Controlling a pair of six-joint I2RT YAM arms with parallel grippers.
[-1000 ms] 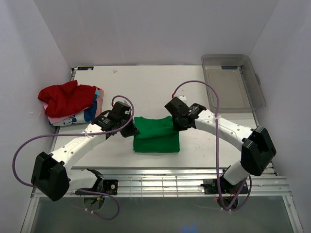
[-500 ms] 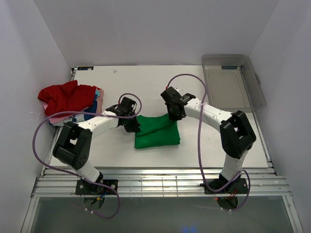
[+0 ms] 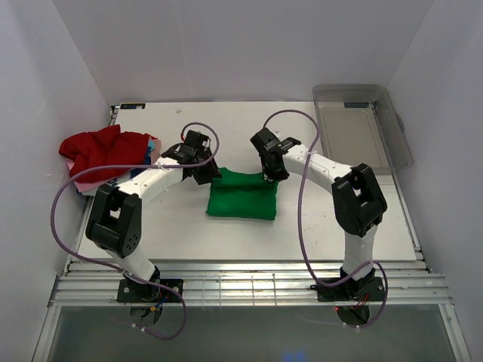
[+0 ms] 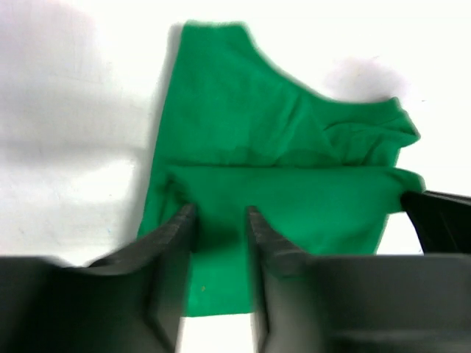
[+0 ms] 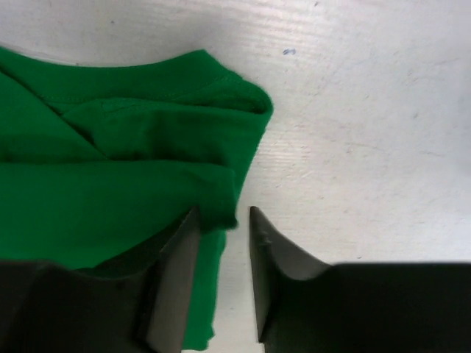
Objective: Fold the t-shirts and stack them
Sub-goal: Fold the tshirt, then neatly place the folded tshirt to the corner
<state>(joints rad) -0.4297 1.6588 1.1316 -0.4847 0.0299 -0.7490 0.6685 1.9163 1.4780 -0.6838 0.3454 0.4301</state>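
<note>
far left of table [image 3: 226,128]: red t-shirt [image 3: 102,151] lies crumpled on top of the pink/white t-shirt [image 3: 113,183], with blue print showing at the pile's right side. Pile is at the table's left edge, well apart from the green one

left gripper [image 3: 209,175]: sits at the far-left corner of the green t-shirt [image 3: 243,197]. Fingers [image 4: 173,243] are parted by a narrow gap and green cloth shows through it, nothing clamped. Can't tell if the tips touch the cloth

green t-shirt: mid table between the two arms, folded to a rough rectangle. Left wrist view shows a folded layer with its edge running across the shirt; the far edge is uneven and bunched

right gripper [image 3: 270,173]: at the far-right corner of the same shirt, released. Fingers [image 5: 173,272] are apart, the corner of the folded layer pokes into the gap beside one finger, and bare table shows through the rest. A stitched hem curves round that corner

far right corner: clear plastic bin [image 3: 353,139], well apart from all the shirts
</note>
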